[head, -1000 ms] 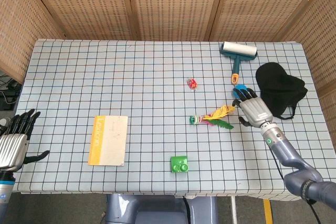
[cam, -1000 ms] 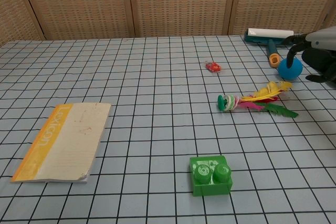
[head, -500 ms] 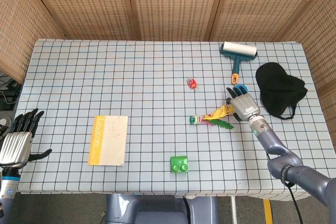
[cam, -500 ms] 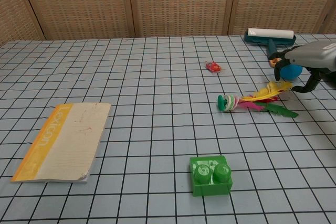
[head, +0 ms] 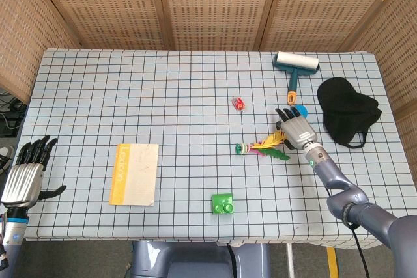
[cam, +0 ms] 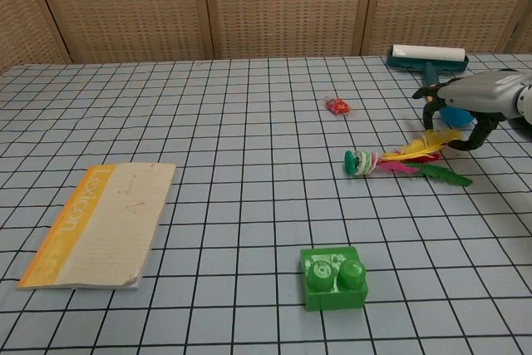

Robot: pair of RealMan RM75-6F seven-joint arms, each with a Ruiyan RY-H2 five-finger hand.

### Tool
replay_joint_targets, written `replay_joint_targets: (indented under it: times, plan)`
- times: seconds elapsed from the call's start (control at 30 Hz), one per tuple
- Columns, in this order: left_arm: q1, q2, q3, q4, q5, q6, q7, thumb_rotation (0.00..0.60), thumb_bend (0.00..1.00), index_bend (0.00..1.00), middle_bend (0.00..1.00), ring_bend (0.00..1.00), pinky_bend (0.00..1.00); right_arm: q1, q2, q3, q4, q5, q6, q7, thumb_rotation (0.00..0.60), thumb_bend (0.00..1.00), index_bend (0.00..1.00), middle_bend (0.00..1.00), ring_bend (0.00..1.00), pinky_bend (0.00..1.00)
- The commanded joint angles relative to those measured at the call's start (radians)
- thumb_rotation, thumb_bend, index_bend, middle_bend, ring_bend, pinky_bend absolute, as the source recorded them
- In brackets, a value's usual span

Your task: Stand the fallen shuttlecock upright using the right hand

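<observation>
The shuttlecock [head: 264, 144] [cam: 405, 159] lies on its side right of the table's middle, green and red base to the left, yellow, pink and green feathers fanning right. My right hand [head: 296, 128] [cam: 470, 103] hovers just above the yellow feather tips, fingers apart and curved downward, holding nothing. My left hand [head: 25, 172] hangs off the table's left front corner, fingers spread and empty; the chest view does not show it.
A blue ball [head: 300, 110] [cam: 458, 114] sits right behind my right hand. Beyond it lie a lint roller [head: 295, 66] [cam: 428, 57] and a black cap [head: 346, 111]. A small red wrapped candy, a green brick [head: 223, 203] and a yellow-spined notebook [head: 134, 174] also lie on the table.
My right hand has moved left and slightly back, from beside the feathers to above their tips, now partly covering the blue ball. The shuttlecock has not moved.
</observation>
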Motion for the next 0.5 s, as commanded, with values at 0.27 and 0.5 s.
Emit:
replay_joint_targets:
  times: [0.27,0.5]
  plan:
    - [-0.002,-0.001,0.001,0.001,-0.002,0.0,0.001,0.6,0.0,0.0,0.0,0.0,0.0,0.007,-0.008,-0.012,0.016,-0.016,0.007,0.017,0.6,0.59,0.66,0.0,0.0,0.0]
    - [0.0,0.001,0.003,-0.001,0.002,0.004,-0.005,0.6,0.0,0.0,0.0,0.0,0.0,0.0,0.013,-0.01,-0.021,-0.027,0.051,0.018,0.6,0.63,0.76,0.0,0.0,0.0]
